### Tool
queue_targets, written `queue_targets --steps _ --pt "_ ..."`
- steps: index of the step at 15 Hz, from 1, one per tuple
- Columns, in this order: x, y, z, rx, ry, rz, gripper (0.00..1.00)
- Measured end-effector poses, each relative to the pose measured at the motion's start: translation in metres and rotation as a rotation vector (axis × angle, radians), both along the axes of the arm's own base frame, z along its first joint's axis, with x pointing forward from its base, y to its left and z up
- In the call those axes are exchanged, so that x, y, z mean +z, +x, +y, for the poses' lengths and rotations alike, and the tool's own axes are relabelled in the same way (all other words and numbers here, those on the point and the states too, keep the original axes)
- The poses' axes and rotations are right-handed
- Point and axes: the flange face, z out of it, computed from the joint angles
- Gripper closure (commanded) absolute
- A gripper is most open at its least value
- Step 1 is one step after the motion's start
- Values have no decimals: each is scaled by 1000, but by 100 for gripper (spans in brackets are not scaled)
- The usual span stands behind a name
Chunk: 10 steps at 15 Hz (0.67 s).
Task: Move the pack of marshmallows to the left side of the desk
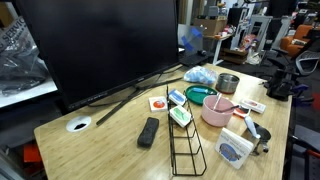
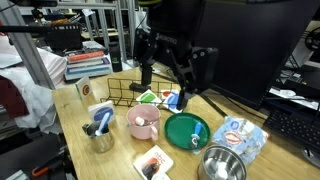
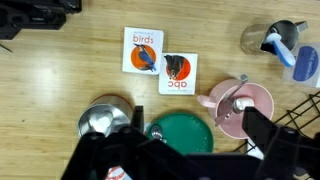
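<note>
Jaws released and empty over the cluttered desk [image 1: 100, 150].

Filled the upper left of an exterior view with the black monitor [image 1: 100, 45]. Showed the gripper [image 3: 180, 157] along the bottom of the wrist view, fingers spread wide, grasping nothing, just below the green plate [image 3: 182, 130] and the metal bowl [image 3: 103, 118]. Found the pack of marshmallows [image 2: 240, 135] lying on the desk at lower right of an exterior view, just beside that plate.

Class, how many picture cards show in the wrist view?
2. The birds card lies upper middle; the second card sits just below-right of it. Others may lie hidden outside this view.
</note>
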Motion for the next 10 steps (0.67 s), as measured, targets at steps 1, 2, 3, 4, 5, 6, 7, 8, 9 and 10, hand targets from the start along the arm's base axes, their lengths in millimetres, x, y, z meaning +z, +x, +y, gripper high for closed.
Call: queue_targets --steps 1,2,3,4,5,6,7,8,9,10 --pt "0 0 0 1 0 1 0" --pt "-1 1 1 -1 -2 -1 0" --pt "-1 3 2 -9 -6 -5 0" --pt "-3 5 2 -23 -10 -7 0" --pt "-5 7 2 -40 -13 -6 0" --pt "-8 8 1 -57 -16 -3 0" --pt "-12 10 0 -72 -19 0 0" --pt "-17 13 0 -85 -23 2 0" --pt "-22 17 -1 -97 -29 -5 0" --pt "-27 21 -2 -107 -39 -20 0"
